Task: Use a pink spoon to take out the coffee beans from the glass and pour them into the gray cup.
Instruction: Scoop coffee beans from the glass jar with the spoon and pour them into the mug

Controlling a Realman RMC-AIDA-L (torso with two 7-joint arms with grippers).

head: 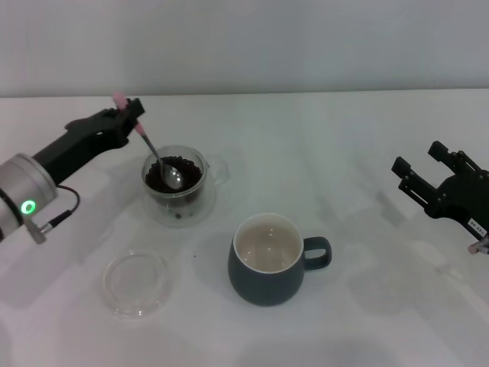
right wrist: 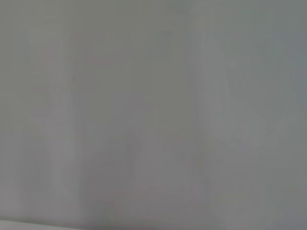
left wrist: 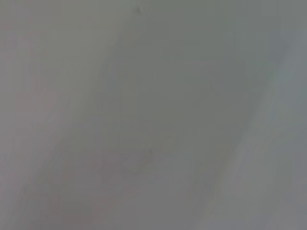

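Head view shows the left claw [head: 128, 115] pinching the pale pink handle of the pink spoon [head: 157, 157]; its thin metal stem slants down so the shiny bowl rests on the dark coffee beans [head: 162, 180] heaped in the clear glass [head: 175, 183], toward the counter's [head: 367, 153] left edge. Nearer the front edge stands the rounded gray cup [head: 269, 260], cream inside. A flat clear dish [head: 136, 282] lies near the front left corner. By the right edge, the right claw [head: 428, 174] hovers with fingers spread.

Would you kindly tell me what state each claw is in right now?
Left claw: closed on the pink spoon, its bowl in the glass.
Right claw: open, empty, parked at the table's right side.
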